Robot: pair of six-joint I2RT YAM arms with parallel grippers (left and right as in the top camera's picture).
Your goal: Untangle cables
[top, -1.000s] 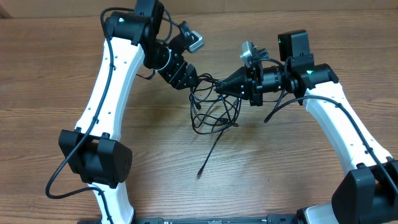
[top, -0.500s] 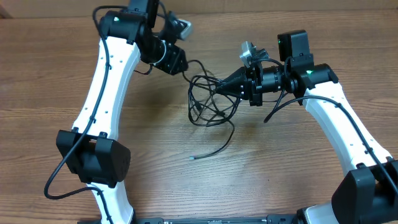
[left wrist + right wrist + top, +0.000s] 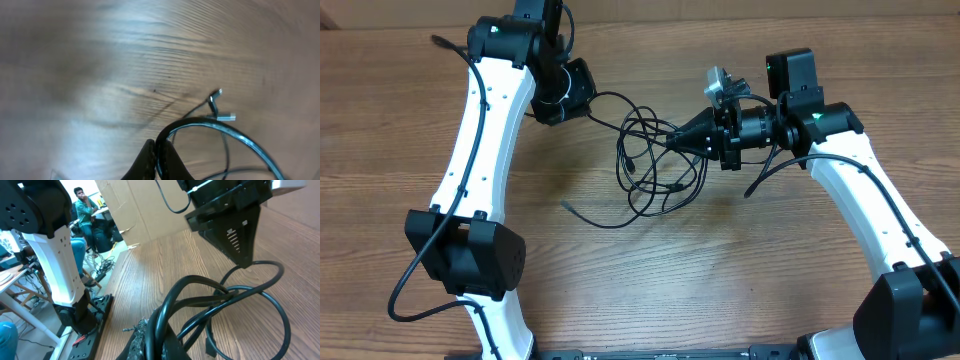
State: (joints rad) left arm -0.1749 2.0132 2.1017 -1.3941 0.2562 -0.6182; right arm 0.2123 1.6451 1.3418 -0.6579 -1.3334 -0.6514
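Note:
The cables [image 3: 655, 160] are thin black cords in a loose tangle of loops mid-table, between the two arms. One loose end [image 3: 566, 206] hangs left above the wood. My left gripper [image 3: 586, 96] is back-left of the tangle, shut on a single strand curving slackly toward it. In the left wrist view the gripper [image 3: 160, 152] pinches that black strand [image 3: 200, 121], with two small plug ends [image 3: 226, 117] beyond. My right gripper [image 3: 672, 143] is shut on the tangle's right side. In the right wrist view the gripper [image 3: 159, 330] clamps several cable loops [image 3: 235, 292].
The wooden table [image 3: 740, 270] carries the left arm's base [image 3: 465, 255] and the right arm's base [image 3: 910, 300] near the front edge. The left arm's black gripper body [image 3: 232, 220] hangs above the loops in the right wrist view. Cardboard boxes [image 3: 135, 205] stand behind.
My left gripper has shut on a strand and moved back and left, drawing it out of the tangle. The loose cable end has swept left above the table. The right arm is unchanged.

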